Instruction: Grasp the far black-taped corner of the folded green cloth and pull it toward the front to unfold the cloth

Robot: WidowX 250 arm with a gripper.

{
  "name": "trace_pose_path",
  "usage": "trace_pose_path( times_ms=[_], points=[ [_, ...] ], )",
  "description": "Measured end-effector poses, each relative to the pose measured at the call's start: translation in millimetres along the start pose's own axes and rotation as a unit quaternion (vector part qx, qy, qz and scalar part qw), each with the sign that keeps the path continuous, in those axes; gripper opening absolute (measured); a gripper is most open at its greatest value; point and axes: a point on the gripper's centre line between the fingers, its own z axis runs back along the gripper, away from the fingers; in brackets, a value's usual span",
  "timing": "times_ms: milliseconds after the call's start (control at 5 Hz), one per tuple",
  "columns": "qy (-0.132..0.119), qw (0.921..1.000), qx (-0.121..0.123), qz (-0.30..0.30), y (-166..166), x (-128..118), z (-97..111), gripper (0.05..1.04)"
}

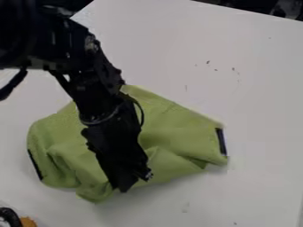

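The black gripper [131, 182] hangs down over the front part of a green cloth [177, 131], its tip close to the cloth's lower edge. From the upper left the arm crosses above the cloth and hides its middle. The cloth lies crumpled, with folds at the lower left and lower right. A dark strip marks its right edge and another its left edge. Whether the gripper touches or pinches the fabric cannot be made out.
The cloth lies on a white table [248, 88] with small dark specks towards the upper right. At the bottom left corner are a black object [9, 217] and an orange-brown piece [28, 221]. Dark items stand beyond the table's far edge.
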Motion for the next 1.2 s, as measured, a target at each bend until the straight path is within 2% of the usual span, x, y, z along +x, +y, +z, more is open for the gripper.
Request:
trace_pose_path(
  times_ms=[200,400,600,800,1000,1200],
  points=[
    [-0.002,1.0,-0.005,0.002,-1.9,-4.8,-5.1,0.308],
    [-0.003,0.9999,-0.004,0.013,-5.3,-10.5,-12.8,0.603],
    [-0.007,0.9999,-0.003,0.015,-10.4,-10.9,-9.9,0.902],
    [-0.011,0.9993,0.011,0.033,-17.2,-16.8,2.3,1.008],
    [-0.005,0.9979,0.033,0.056,-14.9,-17.5,17.1,1.003],
    [0.0,0.9963,0.059,0.062,-10.1,-2.4,31.3,0.999]
  ],
)
